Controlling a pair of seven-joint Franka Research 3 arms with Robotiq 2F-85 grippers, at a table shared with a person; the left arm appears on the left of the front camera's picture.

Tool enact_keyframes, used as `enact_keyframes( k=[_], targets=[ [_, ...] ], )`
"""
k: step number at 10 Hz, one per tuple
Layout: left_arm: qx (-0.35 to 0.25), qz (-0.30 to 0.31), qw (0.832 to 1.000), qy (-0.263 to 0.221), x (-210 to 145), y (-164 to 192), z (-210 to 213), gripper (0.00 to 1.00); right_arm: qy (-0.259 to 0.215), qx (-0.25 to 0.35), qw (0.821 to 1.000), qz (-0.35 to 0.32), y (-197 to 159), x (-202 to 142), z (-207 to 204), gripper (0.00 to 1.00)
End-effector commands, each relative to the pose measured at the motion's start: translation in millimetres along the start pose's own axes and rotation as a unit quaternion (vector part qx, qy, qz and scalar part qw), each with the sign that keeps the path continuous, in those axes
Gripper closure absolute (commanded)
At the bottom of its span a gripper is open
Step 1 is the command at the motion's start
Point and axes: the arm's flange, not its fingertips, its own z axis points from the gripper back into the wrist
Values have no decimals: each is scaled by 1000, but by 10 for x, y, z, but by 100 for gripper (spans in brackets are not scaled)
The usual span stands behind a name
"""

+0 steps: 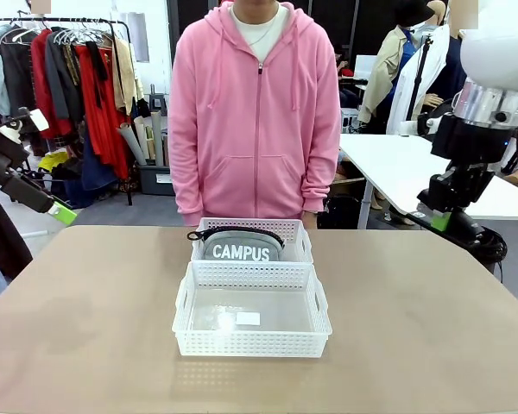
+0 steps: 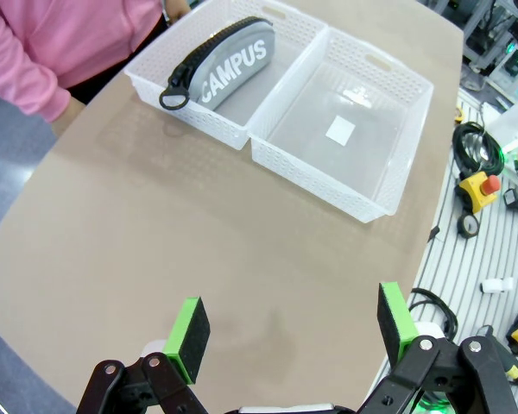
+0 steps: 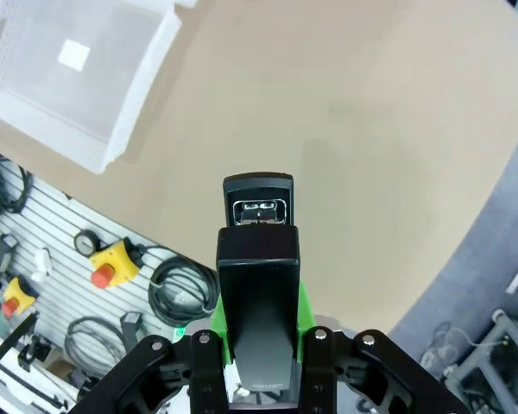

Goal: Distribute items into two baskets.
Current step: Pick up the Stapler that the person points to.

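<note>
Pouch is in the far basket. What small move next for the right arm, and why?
Probably swing the right claw, shut on the stapler, over the near basket: it holds no item yet, while the pouch already fills the far basket.

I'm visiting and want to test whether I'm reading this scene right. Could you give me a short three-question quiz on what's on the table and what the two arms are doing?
1. True or false: the grey CAMPUS pouch lies in the far basket, the one nearer the person.
2. What does the near basket hold? A) a stapler B) only its small white label C) a pouch
3. Fill in: the right gripper is shut on a black ______, while the left gripper is open above the bare table.

Key:
1. True.
2. B.
3. stapler.
</note>
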Motion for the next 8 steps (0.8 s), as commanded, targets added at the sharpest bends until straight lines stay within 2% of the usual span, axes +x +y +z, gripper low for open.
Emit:
enact_keyframes(
  k=[1,2,8],
  targets=[
    [-1,6,1000,6,-10,-12,13,0,17,-10,1000,16,-34,80,67,100],
    [-1,6,1000,6,-10,-12,13,0,0,0,1000,0,0,0,0,100],
    [-1,6,1000,6,-10,-12,13,0,0,0,1000,0,0,0,0,100]
  ],
)
